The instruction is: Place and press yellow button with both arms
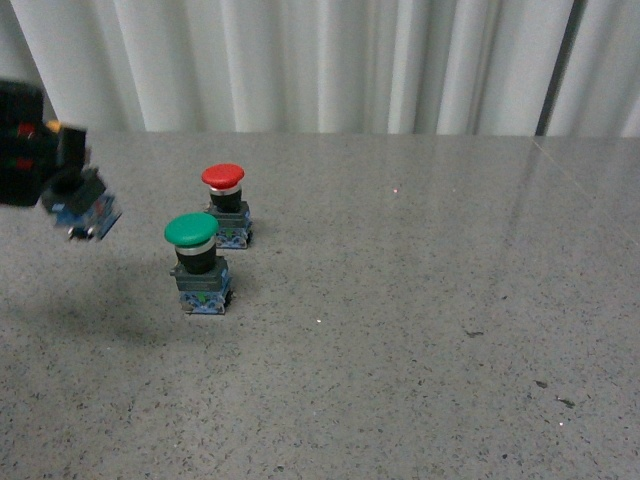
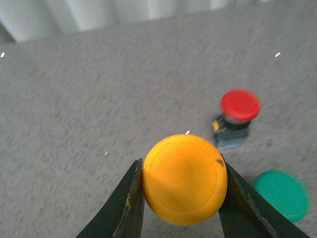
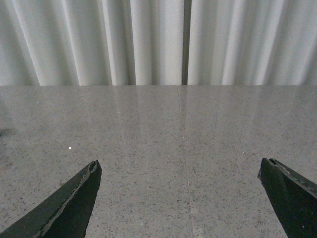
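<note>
L gripper (image 2: 181,163) pinches yellow button (image 2: 184,181) by its cap; in front view it's cut off at left edge, cap mostly hidden. R gripper (image 3: 179,167) spread wide, only fingertips (image 3: 74,198) showing.

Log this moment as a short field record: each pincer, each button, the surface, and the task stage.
left pincer: shut on the yellow button, which is held tilted above the table
right pincer: open, nothing between its fingers
green button: upright on the table, nearer the front camera
red button: upright on the table, just behind the green one
backdrop: white curtain
task stage: yellow button not yet placed or pressed
</note>
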Controlling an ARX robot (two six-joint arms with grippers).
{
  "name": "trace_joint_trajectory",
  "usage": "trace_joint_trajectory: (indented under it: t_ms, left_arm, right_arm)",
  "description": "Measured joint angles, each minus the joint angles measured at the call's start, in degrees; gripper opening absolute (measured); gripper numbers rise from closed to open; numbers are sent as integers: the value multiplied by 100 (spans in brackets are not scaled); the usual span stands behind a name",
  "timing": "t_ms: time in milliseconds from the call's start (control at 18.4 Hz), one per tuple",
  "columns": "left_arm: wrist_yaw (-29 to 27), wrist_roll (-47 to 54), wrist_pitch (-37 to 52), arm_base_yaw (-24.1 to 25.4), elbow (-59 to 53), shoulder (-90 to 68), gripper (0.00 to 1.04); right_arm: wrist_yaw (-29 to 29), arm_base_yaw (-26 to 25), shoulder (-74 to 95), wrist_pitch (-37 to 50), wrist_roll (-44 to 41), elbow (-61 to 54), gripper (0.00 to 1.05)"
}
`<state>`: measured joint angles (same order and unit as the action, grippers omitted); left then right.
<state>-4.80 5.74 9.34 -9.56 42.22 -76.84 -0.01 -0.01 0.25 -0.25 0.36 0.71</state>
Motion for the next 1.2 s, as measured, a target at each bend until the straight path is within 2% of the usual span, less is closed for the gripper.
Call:
trace_joint_trajectory:
  t_ms: [218,436,490,817,1199]
  left_arm:
    - [-433,-452,-24,-1340,970,-173,37]
    - [-846,-1397,103,-2590,1622,-1368,37]
    - [-914,-1615,111,-2758,1709,-1624,37]
    - [-1209,-2033,227,-2907,2094,-2579,37]
    - [-1233,-2033,63,-2557,2463,-3191,37]
  right_arm:
    - [0,0,0,-2,0,0,98]
    - [0,0,0,-2,0,0,98]
    - [-2,0,0,-2,0,0,98]
    - [-2,0,0,2,0,0,98]
    - [0,0,0,2,0,0,98]
